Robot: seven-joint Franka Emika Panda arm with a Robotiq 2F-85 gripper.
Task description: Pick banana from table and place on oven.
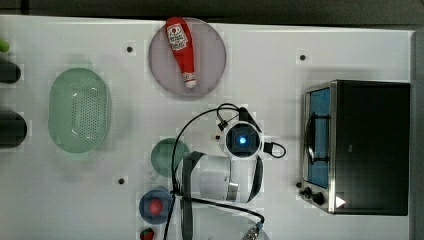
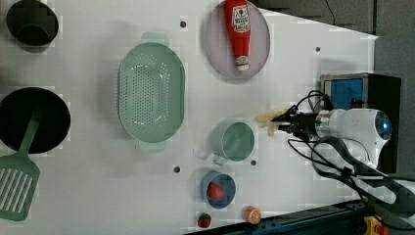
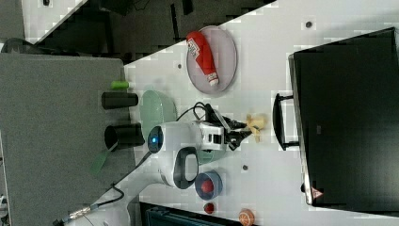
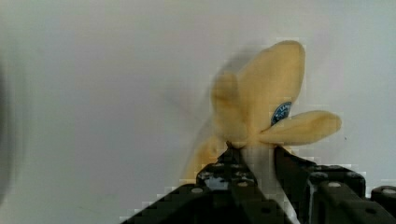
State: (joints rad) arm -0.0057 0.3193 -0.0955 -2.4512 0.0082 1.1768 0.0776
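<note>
The jaws pinch the banana (image 4: 261, 116) at its pale core. Its peel strips splay outward (one bears a blue sticker (image 4: 280, 112)) above the white tabletop (image 4: 102, 93).

In the top view the arm's wrist is covering the claw and all but a speck of the banana (image 1: 217, 136) beside it. In the wrist view the claw (image 4: 254, 161) is being cut off by the picture's edge, and the banana's (image 4: 261, 116) pale core is disappearing between its fingers (image 4: 299, 170). Far from the claw, a dark bowl (image 2: 34, 120) in the left view is running off the picture's edge.
</note>
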